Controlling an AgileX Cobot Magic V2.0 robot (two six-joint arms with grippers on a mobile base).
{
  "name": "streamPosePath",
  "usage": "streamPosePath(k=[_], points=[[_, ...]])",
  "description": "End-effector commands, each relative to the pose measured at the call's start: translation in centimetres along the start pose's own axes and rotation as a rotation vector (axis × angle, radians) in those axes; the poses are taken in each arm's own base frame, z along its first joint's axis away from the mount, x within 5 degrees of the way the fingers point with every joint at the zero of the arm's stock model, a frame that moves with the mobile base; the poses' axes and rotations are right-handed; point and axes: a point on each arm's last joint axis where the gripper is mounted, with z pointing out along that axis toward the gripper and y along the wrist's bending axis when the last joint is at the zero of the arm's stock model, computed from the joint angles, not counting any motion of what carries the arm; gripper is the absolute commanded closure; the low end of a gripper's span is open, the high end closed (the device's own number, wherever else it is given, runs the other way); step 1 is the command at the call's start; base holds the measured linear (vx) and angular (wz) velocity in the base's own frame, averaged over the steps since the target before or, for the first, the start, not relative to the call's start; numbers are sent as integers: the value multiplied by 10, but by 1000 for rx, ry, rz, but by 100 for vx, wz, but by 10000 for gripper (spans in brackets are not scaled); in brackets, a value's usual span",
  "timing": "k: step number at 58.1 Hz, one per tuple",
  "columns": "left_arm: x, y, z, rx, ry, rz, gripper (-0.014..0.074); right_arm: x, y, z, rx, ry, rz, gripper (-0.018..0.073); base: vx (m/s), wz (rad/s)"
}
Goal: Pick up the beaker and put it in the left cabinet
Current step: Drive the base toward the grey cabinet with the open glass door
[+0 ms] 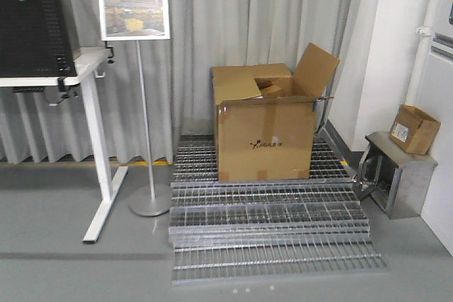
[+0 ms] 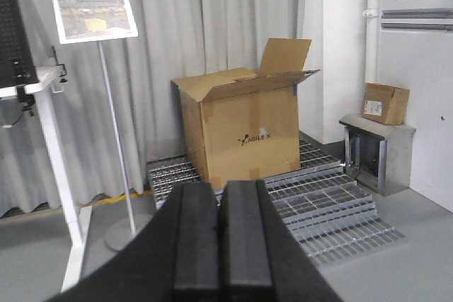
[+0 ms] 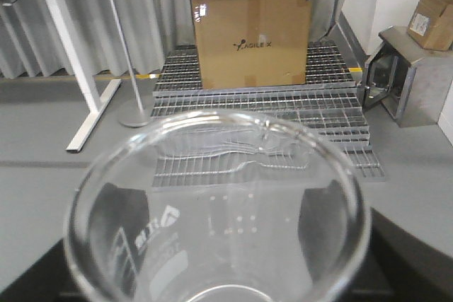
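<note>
Close under the right wrist camera: beaker (image 3: 212,121), clear glass, flared rim with a pour lip on the far side, empty. The right gripper (image 3: 216,249) is clamped on it and shows dark through the glass wall at left and right, below the rim. The beaker is clear of the floor (image 1: 56,274) and upright as far as I can judge. Left gripper (image 2: 218,238): fingers pressed together, nothing held.

Handling: light, rigid, smooth, brittle. It would likely slide under a slack squeeze and crack under a hard one. The best hold is across the straight wall, not the flare.

Writing: white graduation dots and a printed mark on the glass, seen from inside, not legible. Cardboard box (image 1: 265,139), far across the floor, reads "AGILE·X". Left cabinet not in view.
</note>
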Motion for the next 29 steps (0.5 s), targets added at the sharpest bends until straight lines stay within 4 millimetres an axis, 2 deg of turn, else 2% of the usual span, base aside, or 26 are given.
streamPosePath(k=[1,29], points=[[-3,0,-1,-4,-87,-12,595,-17,2,-3,-26,-100,-18,565,58,-18],[-3,0,-1,-4,-87,-12,595,-17,2,-3,-26,-99,-18,565,56,-25]])
